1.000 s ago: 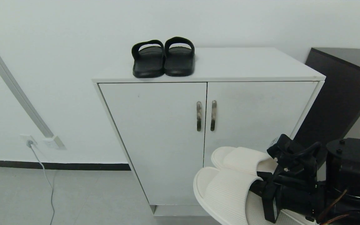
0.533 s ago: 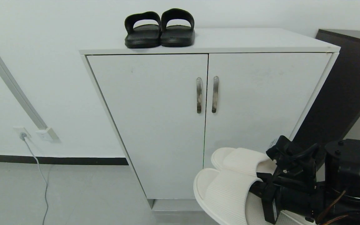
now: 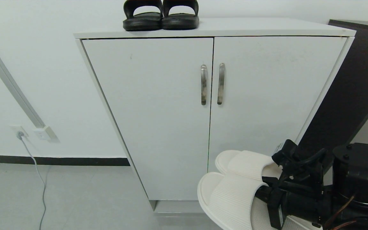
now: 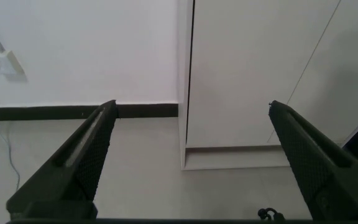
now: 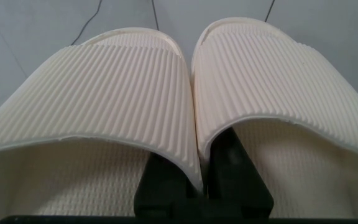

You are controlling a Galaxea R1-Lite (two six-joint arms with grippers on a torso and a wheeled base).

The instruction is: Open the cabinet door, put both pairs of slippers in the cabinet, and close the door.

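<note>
Faces a shut white cabinet [image 3: 158,111], open floor [image 3: 59,198] to its left, a dark cabinet [image 3: 347,95] just beside its right, black slippers [image 3: 161,19] paired at the top's front edge. Grips ribbed cream slippers [image 3: 235,188] low before the right door with the right gripper [image 3: 265,190], jaws clamped on their touching inner sides. Holds the left gripper [image 4: 191,109] low, jaws spread wide, empty.

We see the white cabinet [image 3: 158,127] upright, both doors shut. Black slippers [image 3: 145,23] sit paired on its top at 12 o'clock. Ribbed white slippers [image 3: 235,191], side by side, are clamped at 5 o'clock by the right gripper [image 3: 267,189].
</note>
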